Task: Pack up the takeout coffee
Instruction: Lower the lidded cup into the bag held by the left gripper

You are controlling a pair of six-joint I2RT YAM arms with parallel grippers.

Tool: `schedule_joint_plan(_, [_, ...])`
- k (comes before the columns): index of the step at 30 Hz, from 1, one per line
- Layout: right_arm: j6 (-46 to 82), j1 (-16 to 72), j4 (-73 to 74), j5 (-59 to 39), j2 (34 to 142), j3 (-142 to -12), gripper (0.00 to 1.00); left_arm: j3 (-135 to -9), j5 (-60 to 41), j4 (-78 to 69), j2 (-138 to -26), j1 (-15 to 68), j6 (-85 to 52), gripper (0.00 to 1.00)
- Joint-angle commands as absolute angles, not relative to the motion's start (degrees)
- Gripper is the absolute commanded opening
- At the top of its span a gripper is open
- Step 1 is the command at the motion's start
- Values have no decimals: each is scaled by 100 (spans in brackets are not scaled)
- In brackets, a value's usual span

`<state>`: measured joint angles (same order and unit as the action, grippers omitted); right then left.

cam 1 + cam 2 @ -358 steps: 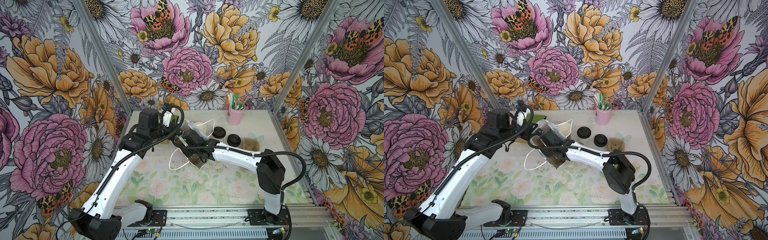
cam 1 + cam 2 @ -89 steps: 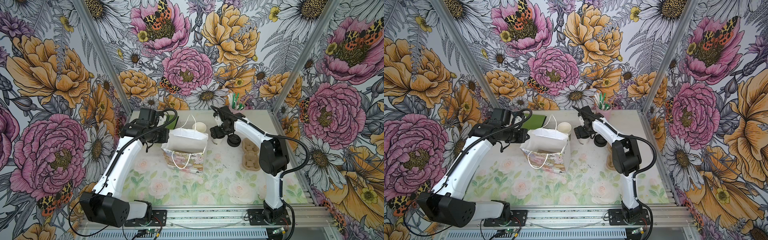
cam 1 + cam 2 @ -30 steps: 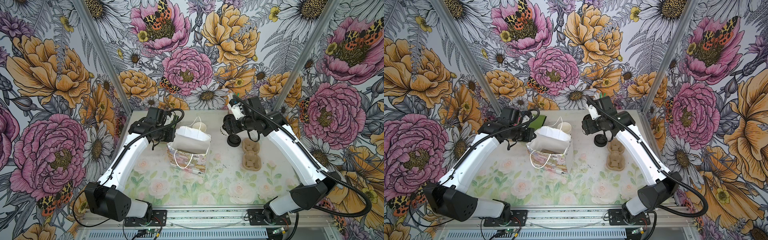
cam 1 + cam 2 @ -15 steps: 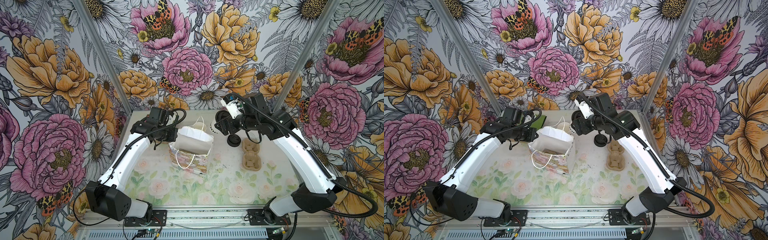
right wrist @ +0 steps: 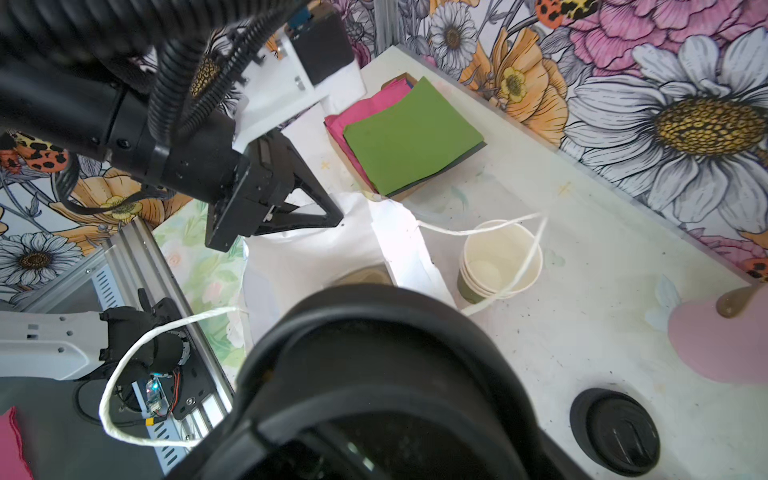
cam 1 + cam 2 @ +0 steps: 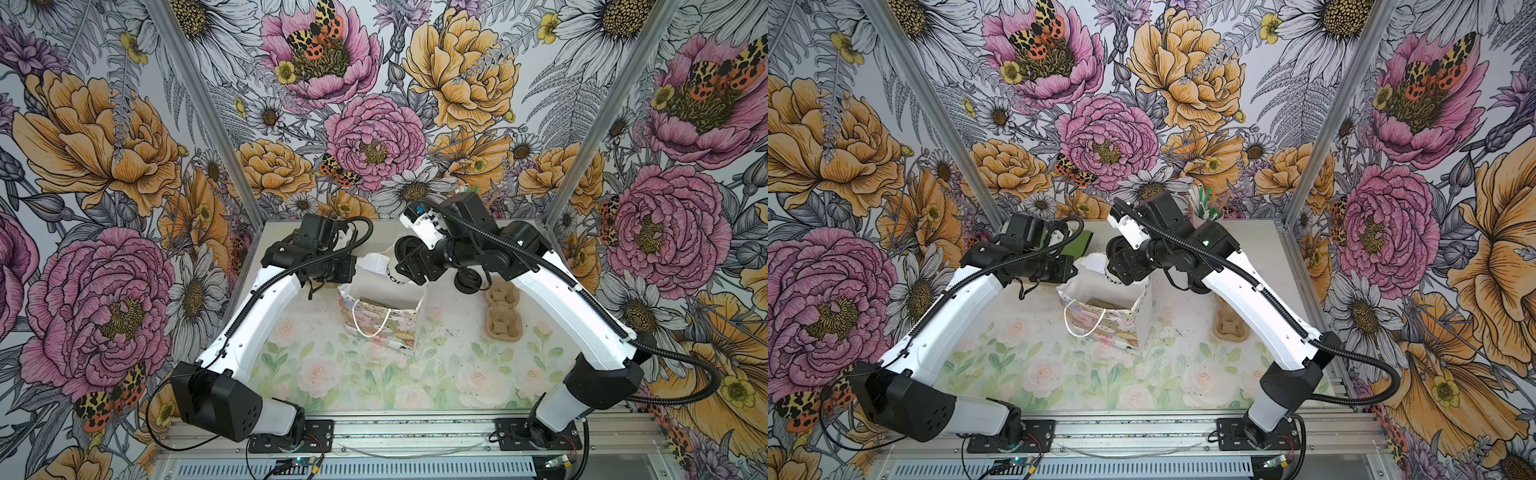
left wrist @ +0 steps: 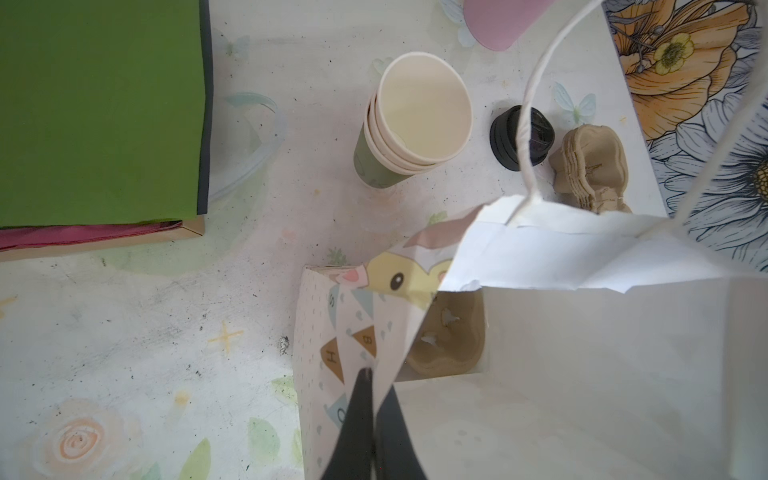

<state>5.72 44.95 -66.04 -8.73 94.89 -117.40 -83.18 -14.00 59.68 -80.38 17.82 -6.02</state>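
Observation:
The takeout coffee (image 6: pixel 394 275), a white cup with dark lettering and a black lid (image 5: pixel 374 374), hangs tilted over the open mouth of the patterned paper bag (image 6: pixel 382 322). My right gripper (image 6: pixel 411 266) is shut on it. In the right wrist view the lid hides the jaws. My left gripper (image 7: pixel 371 376) is shut on the bag's rim and holds that side up; in both top views it sits at the bag's left edge (image 6: pixel 1073 266). A brown cardboard carrier (image 7: pixel 449 340) lies on the bag's floor.
Behind the bag stands a stack of lidless cups (image 7: pixel 415 116), with loose black lids (image 5: pixel 615 432) to their right. More cardboard carriers (image 6: pixel 503 316) lie right of the bag. Green and pink napkins (image 5: pixel 411 133) lie at the back left, a pink stirrer cup (image 6: pixel 1208 214) at the back.
My right arm has carried the coffee left, from above the loose lids to over the bag's mouth. The left gripper keeps its hold, and the bag's mouth stands wider.

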Motion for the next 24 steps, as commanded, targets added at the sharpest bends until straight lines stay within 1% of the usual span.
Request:
schedule_joint_plan(1, [615, 4675, -6636, -916, 9662, -11840, 83, -8411, -1367, 5880, -8077, 1846, -652, 2])
schedule_joint_plan(11, [591, 4868, -6688, -796, 10221, -11702, 82, -8395, -1336, 5856, -8044, 1840, -627, 2])
schedule_joint_plan(24, [430, 4852, -6746, -699, 10721, -11493, 82, -8358, -1327, 5827, -8033, 1840, -584, 2])
